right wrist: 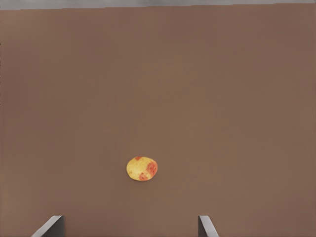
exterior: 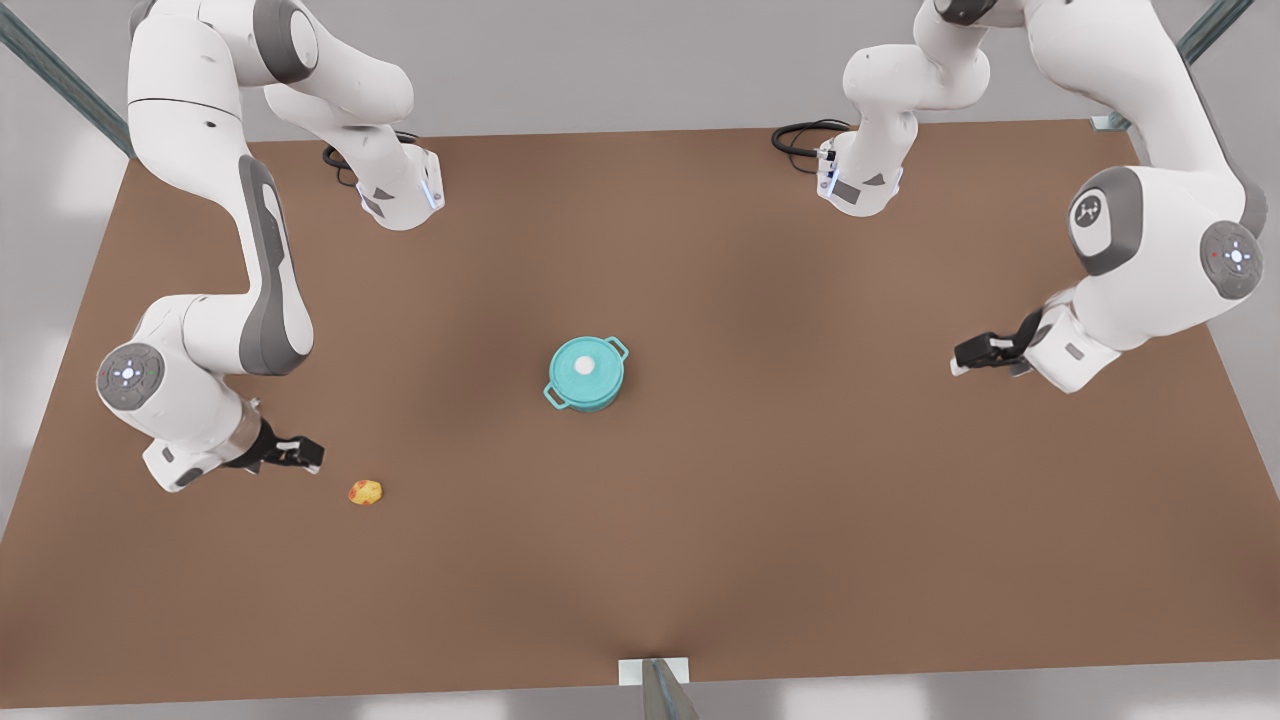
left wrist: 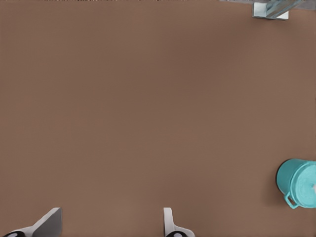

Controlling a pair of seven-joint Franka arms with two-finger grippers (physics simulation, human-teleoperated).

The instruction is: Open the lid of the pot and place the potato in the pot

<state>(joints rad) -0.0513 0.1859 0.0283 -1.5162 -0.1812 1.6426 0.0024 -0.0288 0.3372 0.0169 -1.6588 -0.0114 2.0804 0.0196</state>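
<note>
Potato [exterior: 365, 491] lies at the table's [exterior: 700, 520] lower left beside the right hand [exterior: 300, 455], fingers apart, while the lidded pot [exterior: 586, 375] sits centre and the left hand [exterior: 968, 357], also spread, waits at right.

No words, numbers or brand names can be read anywhere; the one sign is a small white round emblem on the grey joint cap of the arm [exterior: 1088, 212] at the front view's right, its shape too fine to make out as letters; the pot [exterior: 586, 374], the potato [exterior: 365, 491] and the brown counter [exterior: 700, 520] carry no label or print.
</note>
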